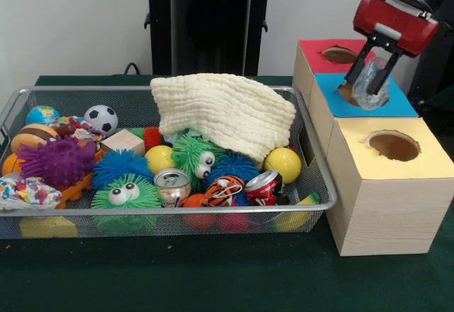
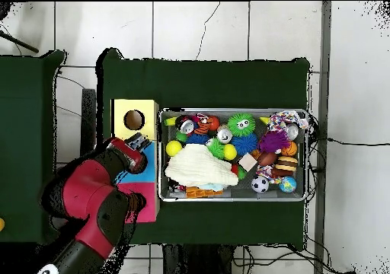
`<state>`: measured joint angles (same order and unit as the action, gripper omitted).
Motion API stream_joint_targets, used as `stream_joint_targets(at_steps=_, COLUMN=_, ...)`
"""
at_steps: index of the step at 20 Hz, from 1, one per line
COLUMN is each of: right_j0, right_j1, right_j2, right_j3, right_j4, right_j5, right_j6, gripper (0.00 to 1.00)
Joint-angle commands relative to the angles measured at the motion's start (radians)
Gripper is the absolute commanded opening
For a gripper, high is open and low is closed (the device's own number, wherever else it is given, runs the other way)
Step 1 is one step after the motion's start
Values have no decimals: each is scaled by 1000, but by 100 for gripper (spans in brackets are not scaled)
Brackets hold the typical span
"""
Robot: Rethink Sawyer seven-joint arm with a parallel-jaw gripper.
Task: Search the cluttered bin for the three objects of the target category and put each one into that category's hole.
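Observation:
My gripper (image 1: 365,81) hangs over the blue-topped box (image 1: 397,104), right above its hole (image 1: 347,93). It is shut on a crumpled piece of clear plastic (image 1: 369,96) that hangs down onto the hole's rim. The silver wire-mesh bin (image 1: 71,90) lies to the left of the boxes and is full of toys. Two crushed drink cans (image 1: 172,185) (image 1: 264,184) lie near its front. In the overhead view the gripper (image 2: 138,143) sits between the yellow box (image 2: 122,111) and the blue box (image 2: 146,178), left of the bin (image 2: 232,199).
A red-topped box (image 1: 316,45) and a yellow-topped box (image 1: 355,145), each with a round hole, flank the blue one. A cream cloth (image 1: 223,110) covers the bin's back right. Spiky toys, yellow balls (image 1: 282,164) and a small soccer ball (image 1: 103,118) fill the rest.

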<state>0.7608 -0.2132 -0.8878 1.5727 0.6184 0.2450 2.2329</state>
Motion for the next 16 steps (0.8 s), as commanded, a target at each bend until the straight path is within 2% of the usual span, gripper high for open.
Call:
stream_joint_targets(at_steps=1, right_j0=-6, right_j1=43, right_j2=75, right_j3=97, right_j4=70, right_j5=-72, right_j6=321, gripper=0)
stream_joint_targets(at_steps=9, right_j0=-1, right_j1=48, right_j2=66, right_j3=95, right_j4=77, right_j5=-44, right_j6=292, gripper=0)
stream_joint_targets(at_steps=13, right_j0=11, right_j1=74, right_j2=26, right_j3=68, right_j4=67, right_j5=20, right_j6=277, gripper=0)
stream_joint_targets(at_steps=16, right_j0=30, right_j1=96, right_j2=0, right_j3=66, right_j4=82, right_j5=44, right_j6=305, gripper=0)
